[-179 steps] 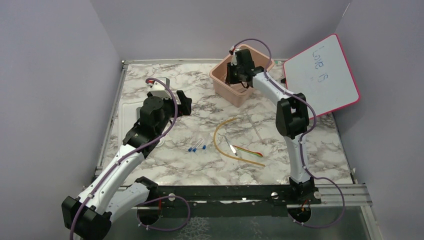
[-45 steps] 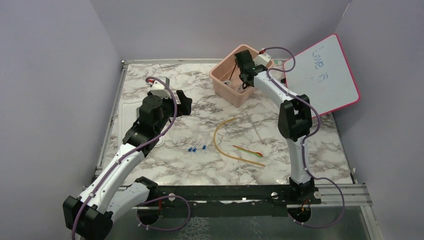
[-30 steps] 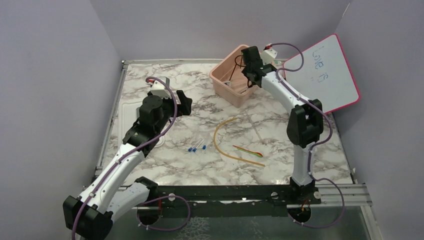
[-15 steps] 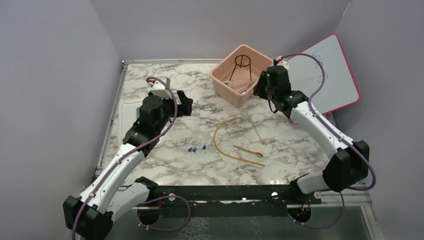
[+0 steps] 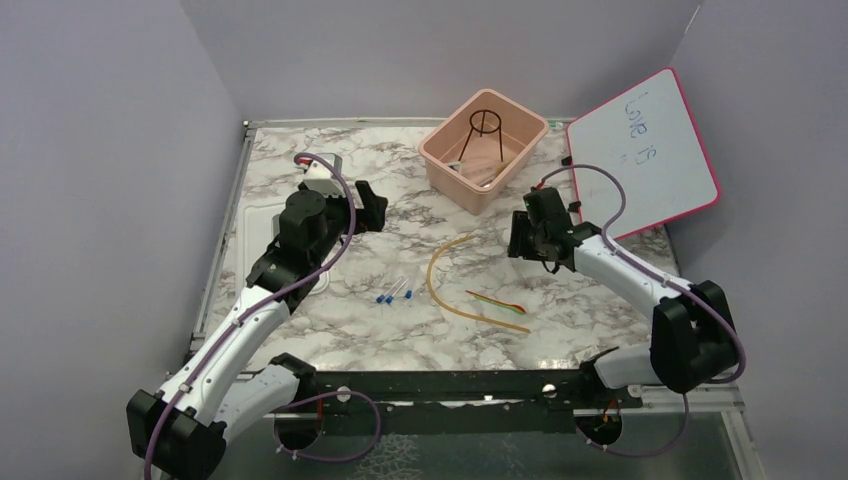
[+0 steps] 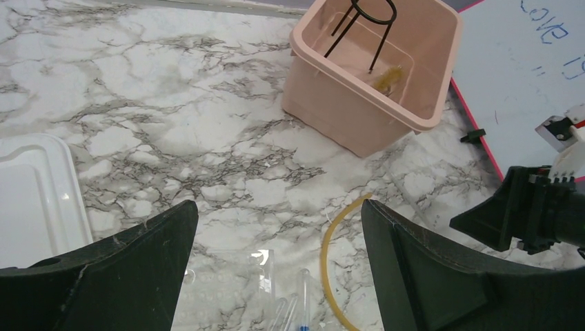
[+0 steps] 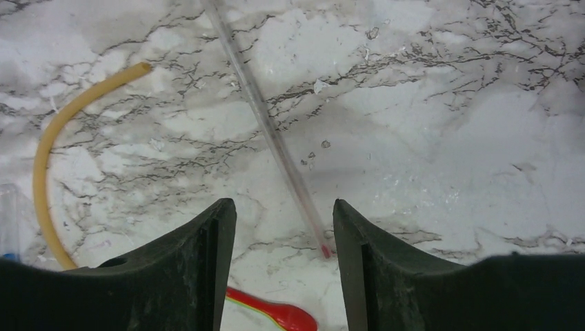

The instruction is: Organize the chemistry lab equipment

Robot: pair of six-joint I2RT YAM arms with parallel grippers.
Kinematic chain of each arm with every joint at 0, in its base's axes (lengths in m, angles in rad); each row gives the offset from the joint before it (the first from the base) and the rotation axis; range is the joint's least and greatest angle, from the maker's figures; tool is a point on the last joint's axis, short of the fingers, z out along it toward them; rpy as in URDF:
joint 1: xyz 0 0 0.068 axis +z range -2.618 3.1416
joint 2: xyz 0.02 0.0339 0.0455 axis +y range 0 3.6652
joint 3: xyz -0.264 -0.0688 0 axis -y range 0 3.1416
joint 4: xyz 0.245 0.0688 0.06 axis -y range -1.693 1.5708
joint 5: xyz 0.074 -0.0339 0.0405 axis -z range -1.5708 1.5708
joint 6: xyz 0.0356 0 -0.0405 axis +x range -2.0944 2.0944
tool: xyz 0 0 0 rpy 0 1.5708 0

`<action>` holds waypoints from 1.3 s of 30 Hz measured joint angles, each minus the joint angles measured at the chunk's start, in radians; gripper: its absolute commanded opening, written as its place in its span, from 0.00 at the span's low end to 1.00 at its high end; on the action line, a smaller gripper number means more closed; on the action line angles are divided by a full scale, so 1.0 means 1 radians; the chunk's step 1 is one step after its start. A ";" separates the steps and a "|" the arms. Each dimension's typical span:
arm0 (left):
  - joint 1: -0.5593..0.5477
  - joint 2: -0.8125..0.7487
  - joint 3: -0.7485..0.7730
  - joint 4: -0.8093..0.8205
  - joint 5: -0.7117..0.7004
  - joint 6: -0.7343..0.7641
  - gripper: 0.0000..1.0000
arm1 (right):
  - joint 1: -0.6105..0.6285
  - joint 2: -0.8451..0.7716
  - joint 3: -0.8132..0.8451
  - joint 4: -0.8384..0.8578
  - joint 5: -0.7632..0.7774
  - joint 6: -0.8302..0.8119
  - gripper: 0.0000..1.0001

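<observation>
My right gripper (image 5: 519, 238) (image 7: 283, 207) hovers open over the marble table, empty. Below it lie a thin glass rod with a red tip (image 7: 276, 145) and the red end of a red-and-yellow spatula (image 7: 279, 315) (image 5: 497, 302). The long tan rubber tube (image 5: 437, 282) (image 7: 48, 162) (image 6: 326, 265) curves just left of it. Tiny blue-tipped pieces (image 5: 395, 296) lie further left. The black wire ring tripod (image 5: 485, 127) (image 6: 365, 21) stands inside the pink bin (image 5: 445, 160) (image 6: 345, 114). My left gripper (image 5: 372, 205) (image 6: 279, 227) hangs wide open and empty above the table's left-middle.
A pink-framed whiteboard (image 5: 645, 150) (image 6: 524, 76) leans at the back right, just behind my right arm. The bin's white lid (image 5: 235, 235) (image 6: 34, 200) lies flat by the left edge. Purple walls close the table on three sides.
My right arm has swung out of the pink bin and down toward the table's middle, its jaws spreading wider. The tripod now shows in the bin. The left arm has stayed put.
</observation>
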 measured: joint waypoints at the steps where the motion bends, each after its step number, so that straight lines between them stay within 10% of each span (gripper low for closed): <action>1: 0.000 0.001 0.000 0.001 0.002 0.000 0.91 | 0.000 0.019 0.000 0.011 0.000 0.000 0.65; 17: 0.000 0.010 -0.005 0.012 0.005 0.000 0.91 | 0.000 0.262 0.039 0.088 -0.016 -0.053 0.59; 33: 0.000 0.014 -0.005 0.012 0.005 0.001 0.91 | -0.002 0.338 0.110 0.110 -0.048 -0.145 0.02; 39: 0.000 0.015 -0.005 0.012 0.006 0.002 0.91 | -0.002 0.340 0.117 0.110 -0.051 -0.140 0.01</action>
